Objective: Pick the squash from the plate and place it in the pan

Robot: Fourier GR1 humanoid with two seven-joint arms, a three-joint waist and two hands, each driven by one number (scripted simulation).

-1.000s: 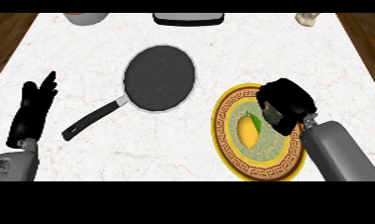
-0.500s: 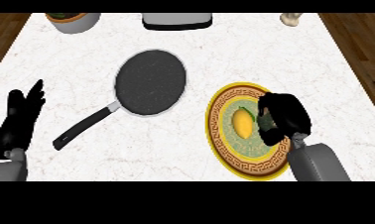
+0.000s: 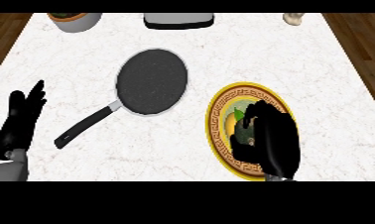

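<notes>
Right hand [image 3: 270, 136] sat directly over squash [image 3: 239, 115] on plate [image 3: 217, 129], fingers curled round it; only dark green side showed between fingers. Pan [image 3: 152, 82] lay far-left of plate. Left hand [image 3: 22, 119] rested spread, near-left edge.

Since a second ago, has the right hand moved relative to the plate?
Yes. The right hand has moved from the plate's upper right edge to its middle, covering the squash.
</notes>
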